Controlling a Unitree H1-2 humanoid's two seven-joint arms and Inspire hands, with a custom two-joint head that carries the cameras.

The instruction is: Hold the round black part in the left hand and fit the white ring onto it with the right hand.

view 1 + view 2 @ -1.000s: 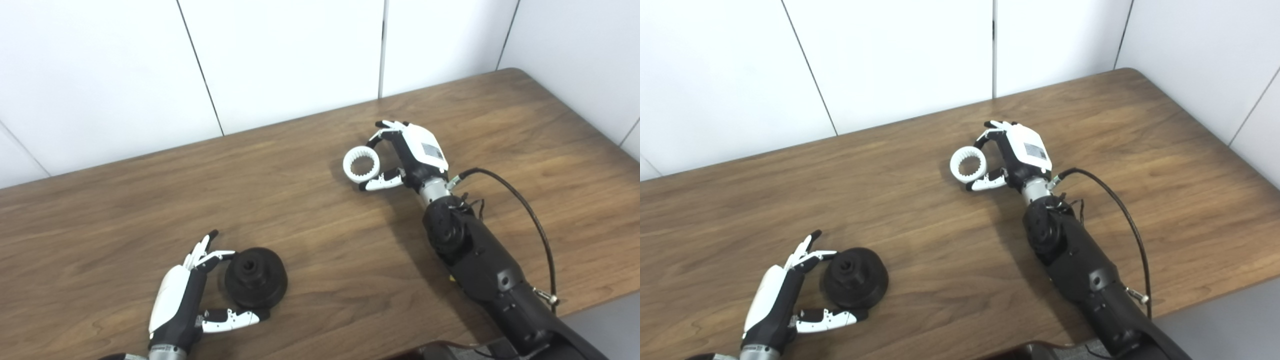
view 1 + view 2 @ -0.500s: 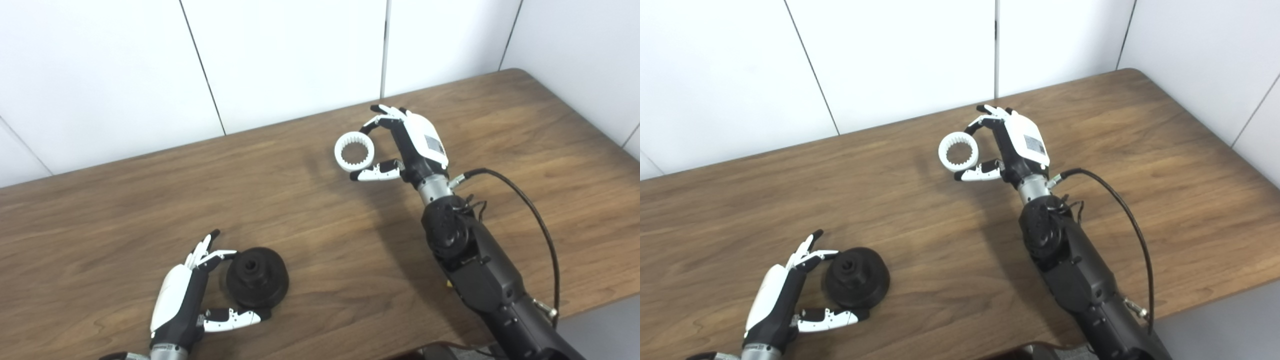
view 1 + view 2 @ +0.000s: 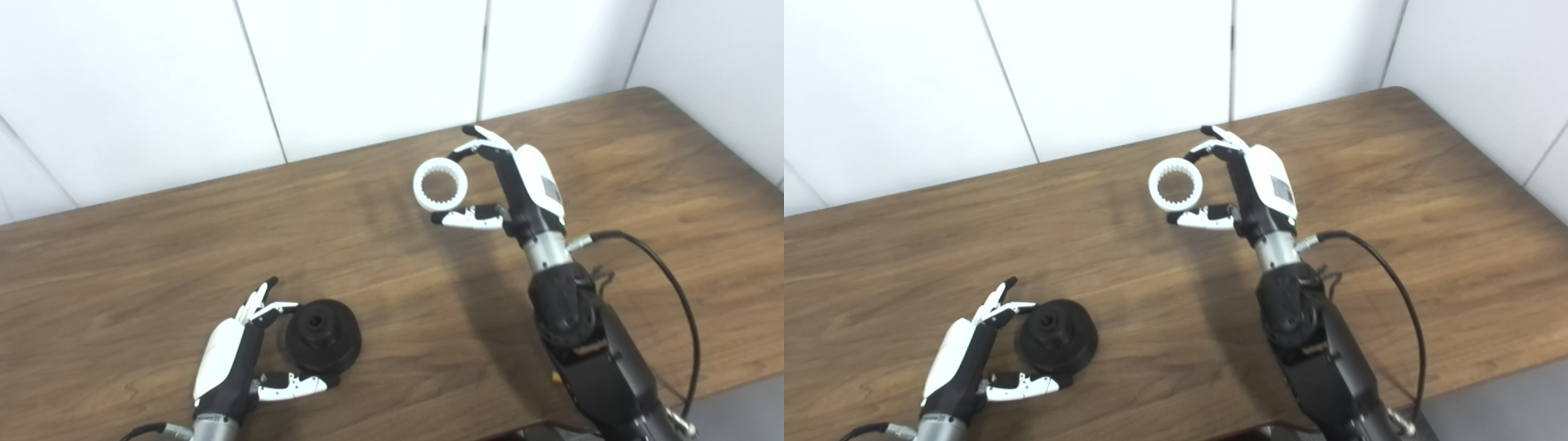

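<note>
The round black part (image 3: pixel 323 335) sits on the wooden table (image 3: pixel 153 245) at the front left, a stepped disc with a hole in its top. My left hand (image 3: pixel 236 361) is cupped around its left side, fingers and thumb spread close to it, not closed on it. The white toothed ring (image 3: pixel 440 184) hangs above the table's far middle, pinched between fingers and thumb of my right hand (image 3: pixel 514 184). In the right eye view the ring (image 3: pixel 1176 184) and the black part (image 3: pixel 1058 335) stand far apart.
White wall panels (image 3: pixel 367 67) rise behind the table and at its right end. A black cable (image 3: pixel 674 294) loops from my right wrist over the table's right side. The table's front edge (image 3: pixel 723 383) runs along the bottom right.
My right hand has lifted the white ring off the table and raised it. The left hand stays beside the black part. The camera has shifted a little.
</note>
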